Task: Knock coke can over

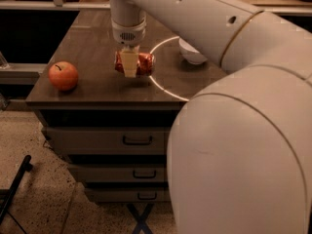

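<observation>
Camera view: pincer [129, 68] grasps the red coke can [145, 62] sideways on the tabletop [97, 89], label unreadable.

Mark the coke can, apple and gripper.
coke can [146, 63]: camera view, its exposed red right end.
apple [63, 75]: camera view, middle of its front.
gripper [129, 68]: camera view, tip, in front of the can's middle.

- Setting: apparently a robot test lab or an office area.
- Evidence: a dark worktop [97, 89] on a drawer cabinet [137, 140], a speckled hard floor [44, 189] and a large white robot arm [234, 130].
- The hand [129, 65] is low over the worktop, at the coke can [145, 62].
</observation>
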Robot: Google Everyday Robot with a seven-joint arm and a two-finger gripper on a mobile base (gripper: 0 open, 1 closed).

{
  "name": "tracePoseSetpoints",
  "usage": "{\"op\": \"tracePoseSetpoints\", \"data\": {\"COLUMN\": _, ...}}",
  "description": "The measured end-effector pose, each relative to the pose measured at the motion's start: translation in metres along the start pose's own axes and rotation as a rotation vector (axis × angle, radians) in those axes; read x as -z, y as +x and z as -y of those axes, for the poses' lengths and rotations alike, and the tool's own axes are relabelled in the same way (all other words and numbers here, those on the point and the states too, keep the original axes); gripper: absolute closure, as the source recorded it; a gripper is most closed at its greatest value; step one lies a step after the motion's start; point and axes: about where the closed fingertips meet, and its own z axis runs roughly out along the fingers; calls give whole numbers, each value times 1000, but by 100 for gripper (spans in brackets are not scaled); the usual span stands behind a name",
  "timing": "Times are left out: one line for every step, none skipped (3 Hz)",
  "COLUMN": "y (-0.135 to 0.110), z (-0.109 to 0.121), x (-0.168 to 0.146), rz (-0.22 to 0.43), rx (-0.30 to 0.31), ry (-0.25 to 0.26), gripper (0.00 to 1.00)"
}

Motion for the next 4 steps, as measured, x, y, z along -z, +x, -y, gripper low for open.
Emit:
{"op": "tracePoseSetpoints", "data": {"y": 3, "z": -7, "x": -14, "rz": -60, "rx": 34, "ry": -35, "gripper": 82}}
{"op": "tracePoseSetpoints", "data": {"y": 6, "z": -11, "x": -23, "rz": -81, "rx": 40, "ry": -63, "gripper": 59}}
{"op": "tracePoseSetpoints", "data": {"y": 5, "z": -11, "x": -26, "rz": -81, "rx": 40, "ry": -63, "gripper": 36}}
{"op": "tracePoseSetpoints", "data": {"y": 4, "z": -10, "x": -28, "rz": -78, "rx": 40, "ry": -60, "gripper": 13}}
